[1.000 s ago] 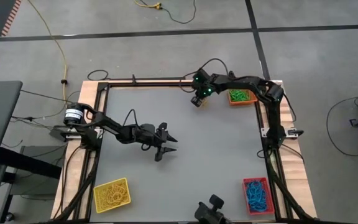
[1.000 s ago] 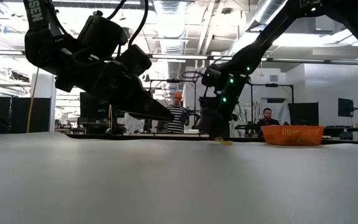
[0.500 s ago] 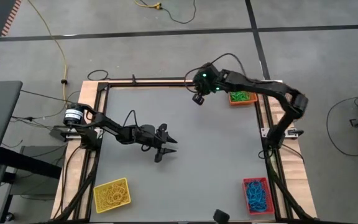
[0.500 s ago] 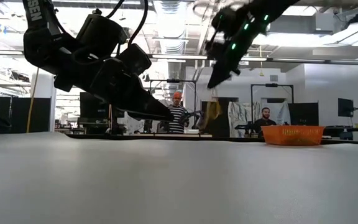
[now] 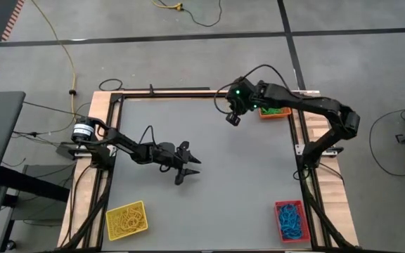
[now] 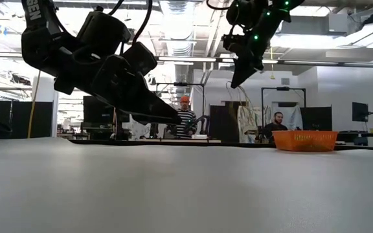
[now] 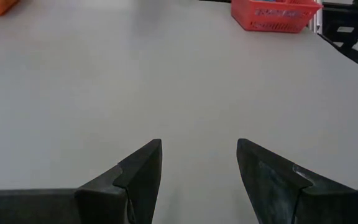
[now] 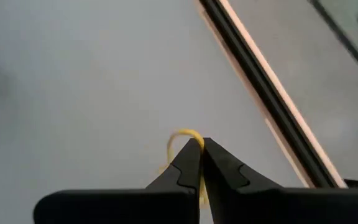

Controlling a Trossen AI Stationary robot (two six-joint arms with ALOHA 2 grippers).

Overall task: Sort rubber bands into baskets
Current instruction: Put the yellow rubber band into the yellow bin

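Since a second ago the right arm has lifted from the far edge of the surface (image 5: 209, 204), where its tip was low beside the orange basket (image 5: 274, 111), and has swung a little toward the middle. The right pincer (image 8: 200, 144) is now raised well above the surface. Its two fingers are pressed together on a yellow rubber band (image 8: 180, 138); the loop stands out to one side of the tips in the right wrist view. In the low view the band is too thin to be seen.

The left arm has not changed its place. The left pincer (image 7: 199, 163) hangs over the bare middle-left part of the surface with its fingers spread and nothing between them.

The relation that matters now is between the held band and the yellow basket (image 5: 126, 219). This basket stands at the near left corner and already holds yellow bands. The right pincer is near the far right corner, so the basket lies diagonally across almost the whole surface from it, well apart. The left arm is in fact nearer to that basket, and it stands between the two, so the carry probably has to pass over or around it. The orange basket with green bands is just beside the right pincer, and the red basket (image 5: 290, 219) with blue bands is at the near right corner; by colour, neither seems to be the goal.
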